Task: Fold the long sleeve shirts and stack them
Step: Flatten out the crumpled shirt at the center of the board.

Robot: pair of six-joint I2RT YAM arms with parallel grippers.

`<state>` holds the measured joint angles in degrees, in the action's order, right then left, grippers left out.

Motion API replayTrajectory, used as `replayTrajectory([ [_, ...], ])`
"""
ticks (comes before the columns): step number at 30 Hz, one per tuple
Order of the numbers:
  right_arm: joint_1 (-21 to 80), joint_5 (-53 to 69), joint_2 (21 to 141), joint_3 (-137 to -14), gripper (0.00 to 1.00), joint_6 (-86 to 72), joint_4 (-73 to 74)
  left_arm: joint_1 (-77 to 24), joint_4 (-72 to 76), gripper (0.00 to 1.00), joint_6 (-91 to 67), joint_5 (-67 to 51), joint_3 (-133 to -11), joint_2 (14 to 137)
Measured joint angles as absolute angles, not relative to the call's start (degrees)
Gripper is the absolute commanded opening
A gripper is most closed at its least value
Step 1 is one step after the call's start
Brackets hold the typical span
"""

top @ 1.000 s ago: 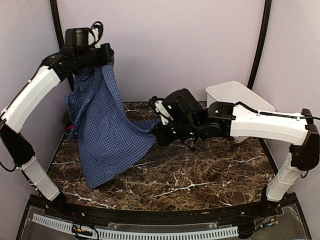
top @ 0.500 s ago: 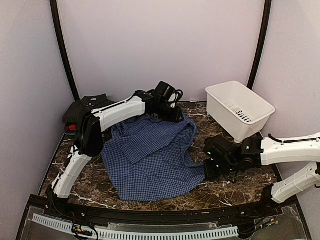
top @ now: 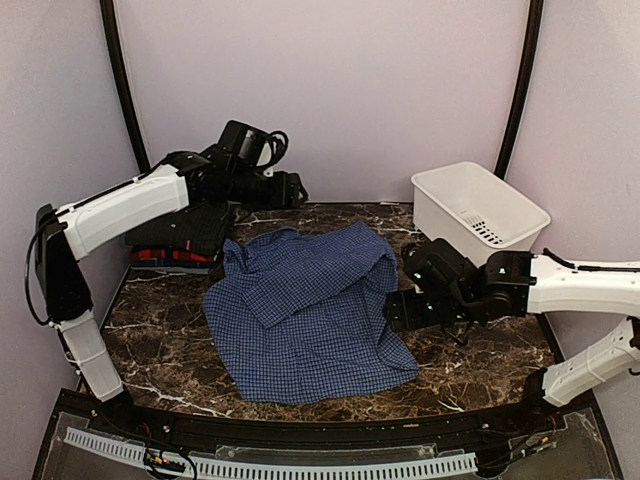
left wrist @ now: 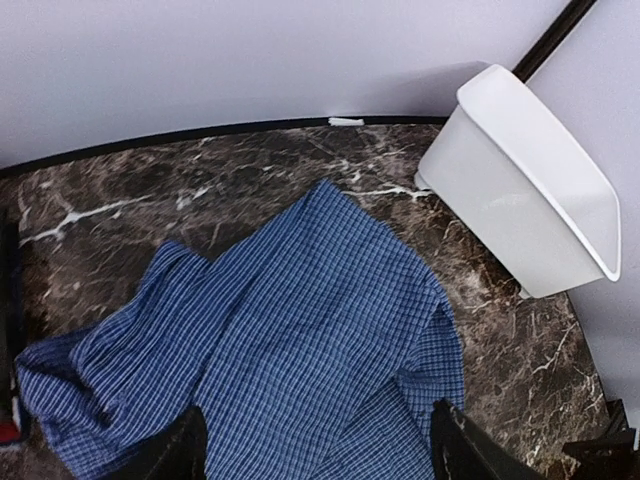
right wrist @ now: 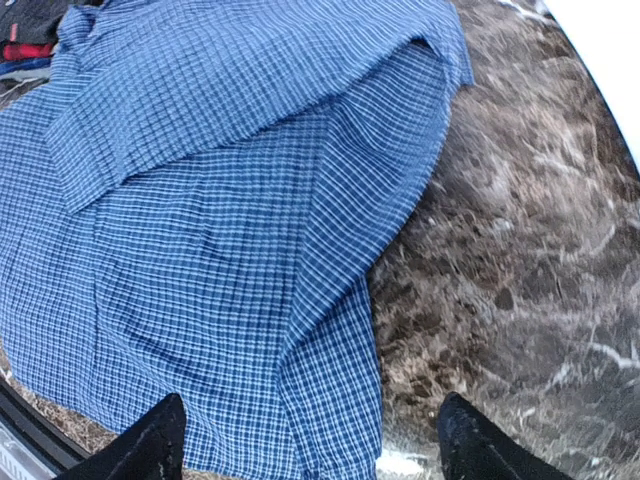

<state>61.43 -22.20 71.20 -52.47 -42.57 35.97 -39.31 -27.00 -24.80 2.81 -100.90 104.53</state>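
Shirt (top: pixel 305 320) loose beneath both jaws

Four shirts: one blue checked shirt (top: pixel 310 320) at the middle of the frame, one dark shirt (top: pixel 195 235) at the middle left, one red shirt (top: pixel 160 256) showing only as a thin strip just under the dark one, and one blue shirt under the red one. One white basket (top: pixel 445 222) at the right. One desk (top: pixel 480 365). Two robot arms, one hand apiece: the left hand (top: pixel 298 190) and the right hand (top: pixel 392 310).
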Motion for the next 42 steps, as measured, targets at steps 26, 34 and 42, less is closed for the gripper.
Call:
replayTrajectory([
  [26,65.56,-15.07,125.82,-99.92,0.88,-14.57,23.18,-30.15,-23.44,0.77,-48.05,2.46,-35.94,60.20],
  [34,65.98,-13.91,133.32,-108.47,0.88,-13.26,24.21,-36.97,-20.53,0.77,-54.19,-0.78,-29.67,60.71],
  [42,66.35,-14.22,138.12,-110.10,0.65,-13.50,25.04,-42.68,-15.33,0.68,-59.05,-1.02,-28.05,66.52],
])
